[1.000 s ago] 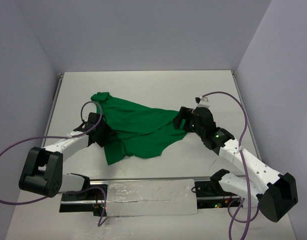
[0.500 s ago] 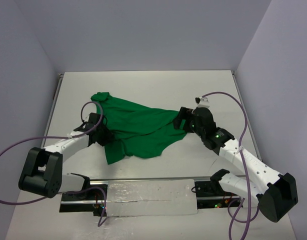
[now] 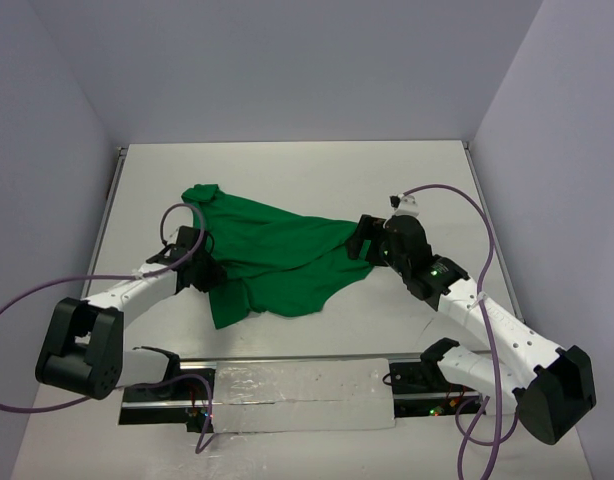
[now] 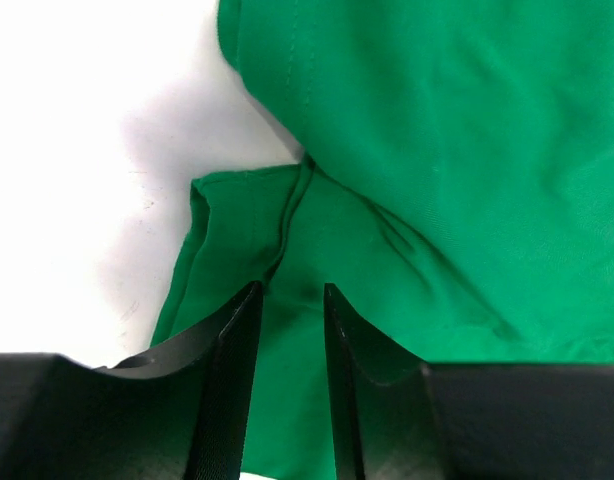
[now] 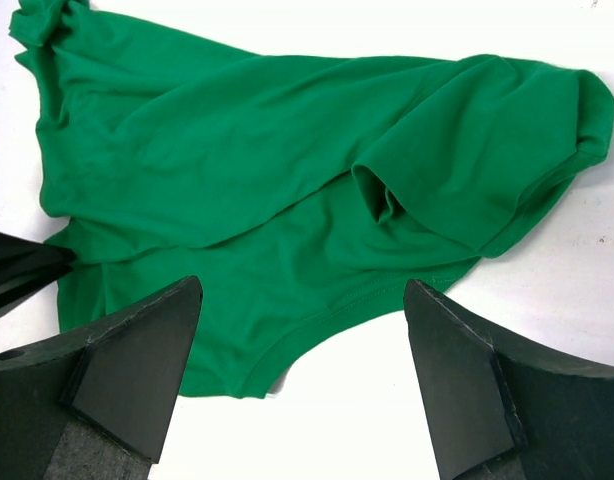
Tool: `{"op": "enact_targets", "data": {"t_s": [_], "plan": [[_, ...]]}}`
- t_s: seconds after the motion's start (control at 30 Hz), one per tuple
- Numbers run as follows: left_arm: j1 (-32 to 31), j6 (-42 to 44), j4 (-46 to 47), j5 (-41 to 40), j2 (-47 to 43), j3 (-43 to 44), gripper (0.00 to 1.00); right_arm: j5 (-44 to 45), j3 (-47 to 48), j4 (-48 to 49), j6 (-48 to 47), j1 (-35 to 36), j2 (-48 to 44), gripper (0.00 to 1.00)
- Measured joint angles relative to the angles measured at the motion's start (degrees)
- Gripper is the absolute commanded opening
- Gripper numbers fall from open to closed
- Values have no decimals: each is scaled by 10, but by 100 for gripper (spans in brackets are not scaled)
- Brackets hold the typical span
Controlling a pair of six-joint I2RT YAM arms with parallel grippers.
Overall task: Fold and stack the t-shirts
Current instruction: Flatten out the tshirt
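The left gripper is straddling a ridge of the green t-shirt crumpled on the table, jaws narrow (pinched or not, I cannot tell), while the right gripper is gaping empty nearby, so it should be biting deep into one edge only.

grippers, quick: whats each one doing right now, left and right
left gripper: jaws narrow over a fold of the t-shirt; a firm grip cannot be told.
right gripper: open wide, facing the t-shirt, holding nothing.
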Motion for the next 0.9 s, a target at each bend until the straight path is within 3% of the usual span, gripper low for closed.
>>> {"op": "enact_targets", "data": {"t_s": [0.1,0.13,0.17,0.33,0.57,0.9], "plan": [[-2,0,0,0,3,0,28,0,0,0,1,0,0,89],[-2,0,1,0,3,0,16,0,0,0,1,0,0,89],[-2,0,1,0,3,0,10,0,0,0,1,0,0,89],[-2,0,-5,-4,-1,1,10,0,0,0,1,0,0,89],[-2,3,-73,-44,-72,52,10,11,0,-11,1,-27,28,88],[-1,23,-122,-76,-118,195,10,-168,-80,90,113,-187,79,85]]}}
